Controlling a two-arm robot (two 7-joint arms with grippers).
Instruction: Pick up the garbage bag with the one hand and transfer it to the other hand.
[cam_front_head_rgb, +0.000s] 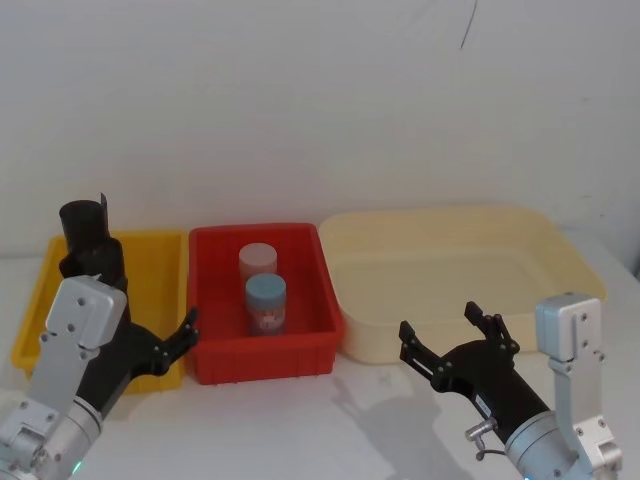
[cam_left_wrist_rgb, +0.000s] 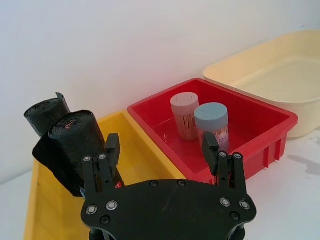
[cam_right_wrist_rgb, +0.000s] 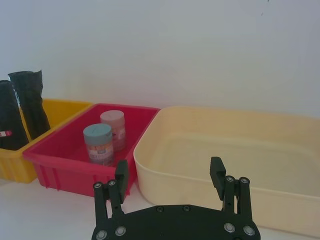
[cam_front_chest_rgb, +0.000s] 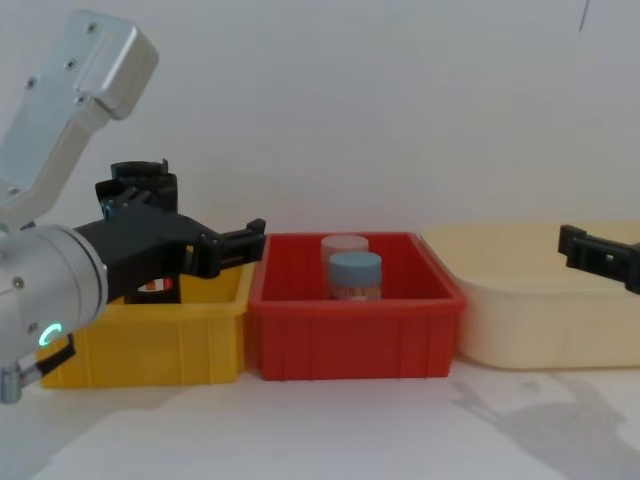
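Garbage bag (cam_left_wrist_rgb: 75, 142): black cylindrical roll, standing on end and tilted, in the far-left part of the yellow bin (cam_front_head_rgb: 150, 280). A small red-and-white label band sits low on its side, and the rolled end on top shows crinkled film. Directly behind it stands a second black roll, the matte roll (cam_left_wrist_rgb: 45, 112), with an uneven surface and a loose flap rising from its top edge; the two rolls are just beside each other. Left gripper (cam_left_wrist_rgb: 161, 145): black two-finger unit on a flat screw-studded plate, silver cylindrical arm with a teal-green light. It hovers over the yellow bin, just in front of the garbage bag, fingers spread wide and grasping nothing. One finger lies close against the roll's side; I cannot tell if they touch. Right gripper (cam_front_head_rgb: 440, 325): black, on a silver arm, held above the white table (cam_front_head_rgb: 330, 420) in front of the cream tub (cam_front_head_rgb: 450, 270), fingers likewise parted and empty, well apart from the bag. Yellow bin: smooth rectangular moulded plastic. Red bin (cam_front_head_rgb: 270, 358): same form, between the yellow bin and the tub. It holds two upright round jars, a pink-capped jar (cam_front_head_rgb: 257, 258) at the back and a blue-capped jar (cam_front_head_rgb: 265, 300) just in front of it. Cream tub: larger, rounded corners, smooth matte walls.
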